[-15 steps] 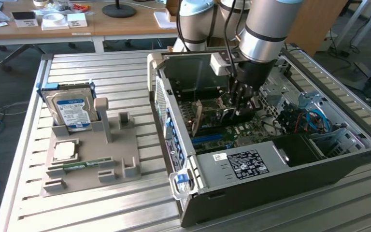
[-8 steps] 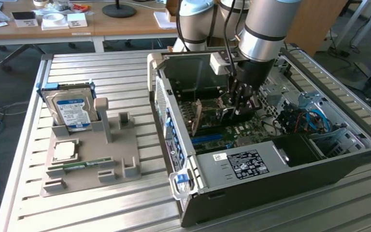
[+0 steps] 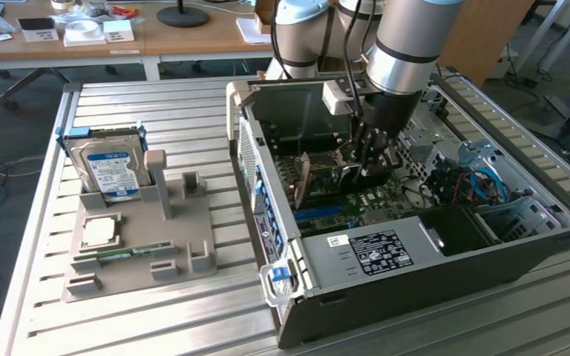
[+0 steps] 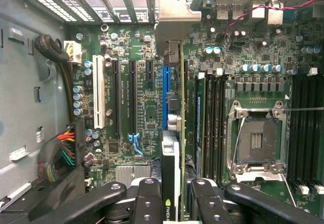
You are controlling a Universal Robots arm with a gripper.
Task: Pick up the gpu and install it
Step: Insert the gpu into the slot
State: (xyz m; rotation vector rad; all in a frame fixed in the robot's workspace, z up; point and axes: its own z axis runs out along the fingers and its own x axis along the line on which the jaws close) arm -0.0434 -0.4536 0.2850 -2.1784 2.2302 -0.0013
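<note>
Gripper clenched on the gpu, card edge-on between the fingers. Card stands upright over the motherboard, along the blue slot. Seated or not: can't tell. All inside the open case on the slatted table. Hard drive sits in the grey tray, well apart.

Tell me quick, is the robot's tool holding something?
Tool: closed on the gpu, holding it on edge above the motherboard inside the computer case.
</note>
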